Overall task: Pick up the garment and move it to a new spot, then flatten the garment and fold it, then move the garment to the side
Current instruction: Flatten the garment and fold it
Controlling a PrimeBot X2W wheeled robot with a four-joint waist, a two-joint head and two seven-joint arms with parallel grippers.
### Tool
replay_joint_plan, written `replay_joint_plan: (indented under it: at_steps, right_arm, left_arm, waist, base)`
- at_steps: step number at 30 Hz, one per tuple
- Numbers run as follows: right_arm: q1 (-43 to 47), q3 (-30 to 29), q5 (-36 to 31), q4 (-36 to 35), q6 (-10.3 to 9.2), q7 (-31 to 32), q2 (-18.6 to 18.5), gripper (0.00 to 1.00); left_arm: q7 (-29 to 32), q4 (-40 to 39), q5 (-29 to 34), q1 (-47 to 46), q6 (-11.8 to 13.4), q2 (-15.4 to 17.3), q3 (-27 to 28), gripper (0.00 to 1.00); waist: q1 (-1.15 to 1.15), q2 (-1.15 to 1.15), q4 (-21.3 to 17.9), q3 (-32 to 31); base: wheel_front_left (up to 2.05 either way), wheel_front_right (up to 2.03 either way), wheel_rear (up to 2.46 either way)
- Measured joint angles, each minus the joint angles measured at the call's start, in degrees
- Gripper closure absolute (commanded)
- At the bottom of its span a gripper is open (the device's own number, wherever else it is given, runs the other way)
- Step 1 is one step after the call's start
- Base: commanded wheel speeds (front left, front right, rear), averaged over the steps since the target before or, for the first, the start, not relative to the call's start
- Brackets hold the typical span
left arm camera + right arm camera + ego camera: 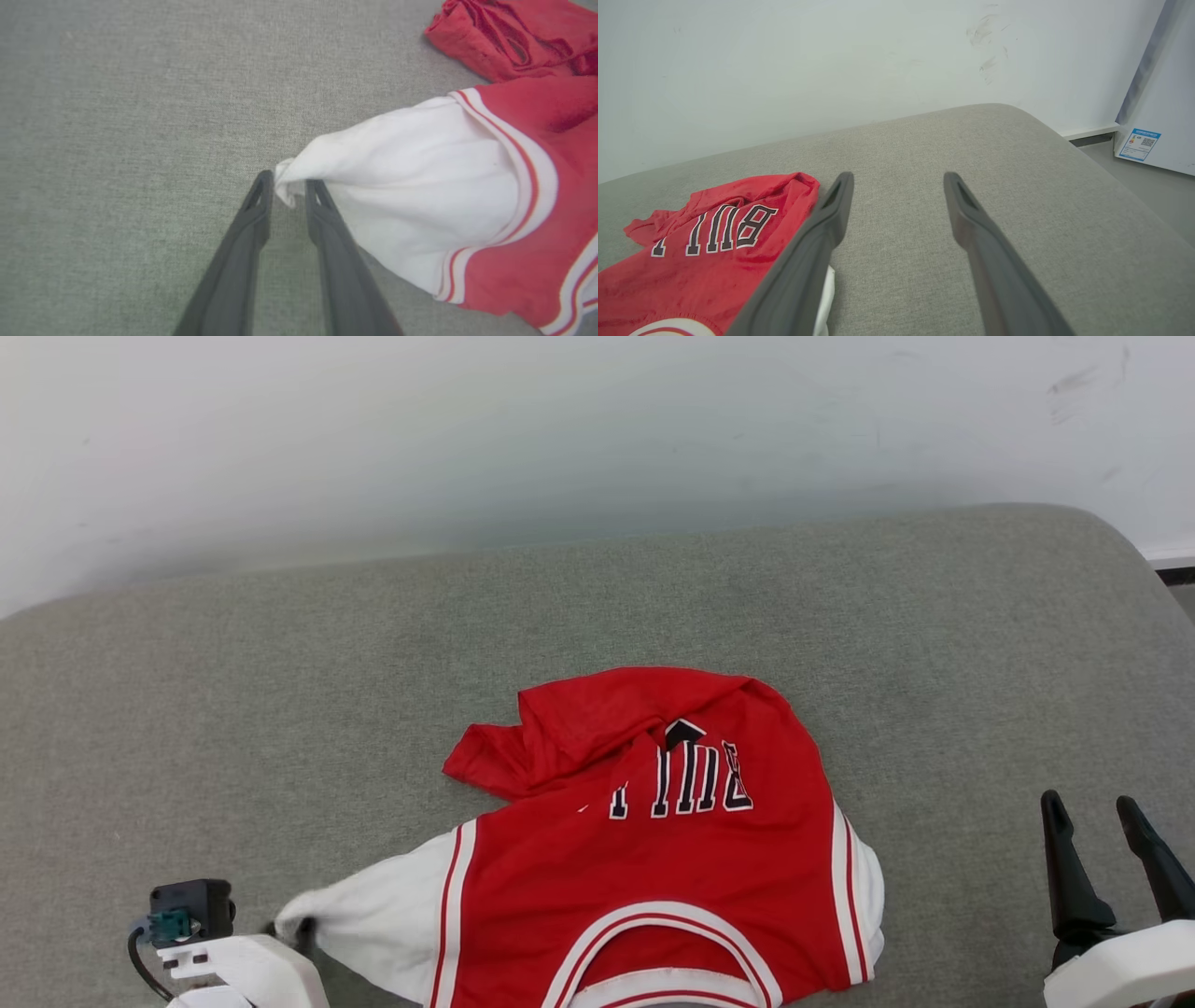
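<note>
The garment is a red shirt with white sleeves and black lettering, lying rumpled on the grey cushion near its front edge, with the far part folded over. My left gripper sits low at the tip of the white sleeve. Its fingers are slightly parted, and the sleeve's corner lies loosely in the gap. In the head view the left gripper is at the lower left beside that sleeve. My right gripper stands wide open and empty to the right of the garment, as the right gripper also shows from the wrist.
The grey cushioned surface stretches wide to the left and far side. A white wall stands behind it. The cushion's right edge rounds off, with floor and a white cabinet bearing a label beyond it.
</note>
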Motion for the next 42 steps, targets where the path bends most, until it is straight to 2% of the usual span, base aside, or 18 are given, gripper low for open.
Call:
replay_joint_plan:
  at_steps: [8, 13, 17, 21, 24, 28, 39, 40, 41, 42]
  right_arm:
    - [1.0, -0.1, 0.7, 1.4, 0.00, 2.0, -0.4, 0.00]
    - [2.3, -0.1, 2.8, 3.2, 0.00, 5.8, -1.0, 0.00]
    - [4.0, 2.4, 5.2, 6.1, 0.00, 15.1, -4.7, 0.00]
    - [4.0, 6.3, 7.6, 7.6, 0.00, 22.6, -7.8, 0.00]
    - [2.9, 9.2, 9.0, 8.6, 0.00, 25.7, -9.4, 0.00]
    - [-1.6, 13.4, 10.3, 11.0, 0.01, 27.2, -10.6, 0.00]
    - [-9.5, 23.2, 15.2, 23.6, 0.00, 28.1, -12.5, 0.00]
    - [-9.9, 23.7, 16.0, 24.1, 0.00, 28.1, -12.7, 0.11]
    - [-10.2, 24.1, 16.5, 24.5, 0.00, 28.0, -13.0, 0.78]
    - [-10.5, 24.5, 16.9, 24.8, 0.00, 27.6, -13.3, 1.00]
  left_arm:
    - [-11.3, -3.7, 4.4, -0.8, 1.2, -1.7, -0.4, 0.00]
    - [-15.5, -6.5, 6.6, -0.8, 1.9, -2.7, -1.5, 0.00]
    - [-19.3, -9.1, 8.4, -1.1, 2.1, -3.9, -3.0, 0.00]
    - [-20.6, -11.4, 9.7, -1.6, 2.5, -4.7, -4.5, 0.00]
    - [-21.0, -12.4, 10.2, -1.9, 2.5, -5.2, -5.3, 0.00]
    - [-21.3, -13.4, 10.7, -3.1, 2.6, -5.7, -6.1, 0.00]
    - [-22.0, -11.9, 10.9, -5.4, 2.5, -6.9, -7.4, 0.00]
    - [-22.1, -11.6, 10.9, -5.4, 2.5, -7.0, -7.5, 0.00]
    - [-22.3, -11.4, 10.8, -5.4, 2.5, -7.0, -7.4, 0.00]
    - [-22.5, -11.2, 10.6, -5.4, 2.5, -7.0, -7.3, 0.00]
  waist:
    - [0.00, 0.00, 0.0, -1.9]
    - [0.00, 0.00, -0.1, -3.1]
    - [0.00, 0.00, 0.1, -3.5]
    - [0.00, 0.00, 0.3, -3.2]
    - [0.00, 0.00, 0.7, -2.5]
    - [0.00, 0.00, 1.4, -1.1]
    - [0.00, 0.00, 4.4, 3.0]
    - [0.00, 0.00, 4.6, 3.2]
    - [0.00, 0.00, 4.6, 3.4]
    - [0.00, 0.00, 4.6, 3.5]
  base:
    - [0.00, 0.00, 0.00]
    - [0.00, 0.00, 0.00]
    - [0.00, 0.00, 0.00]
    - [0.00, 0.00, 0.00]
    - [0.00, 0.00, 0.00]
    - [0.00, 0.00, 0.00]
    - [0.00, 0.00, 0.00]
    - [0.00, 0.00, 0.00]
    - [0.00, 0.00, 0.00]
    - [0.00, 0.00, 0.00]
